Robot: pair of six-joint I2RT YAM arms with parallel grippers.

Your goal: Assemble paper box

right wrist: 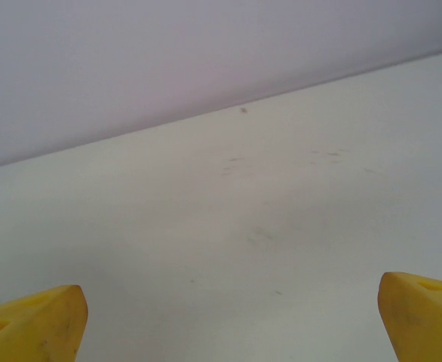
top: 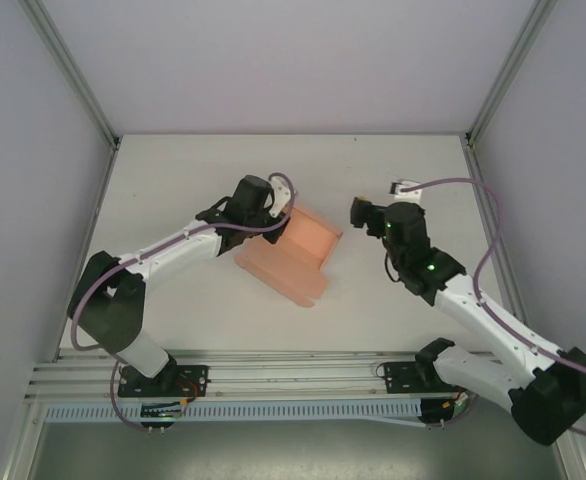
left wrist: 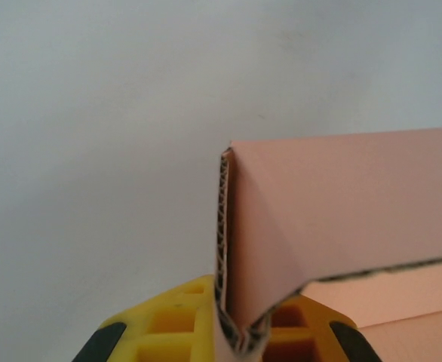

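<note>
Salmon-pink paper box (top: 298,256) edge pinched by left gripper (left wrist: 229,332); right gripper (top: 358,212) spread wide, well apart over table (top: 413,300).

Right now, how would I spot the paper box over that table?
Find the middle of the white table. The paper box is the only salmon-pink thing there: folded corrugated card, one flap pinched in the left claw.

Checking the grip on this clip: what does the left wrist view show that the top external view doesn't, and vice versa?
Left wrist: the corrugated cut edge of the paper box pinched between the left claw's yellow fingers. Top external: the whole partly folded sheet held up by the left claw, one panel raised, and the right claw apart from it. Both: the left claw gripping the salmon-pink card.
</note>
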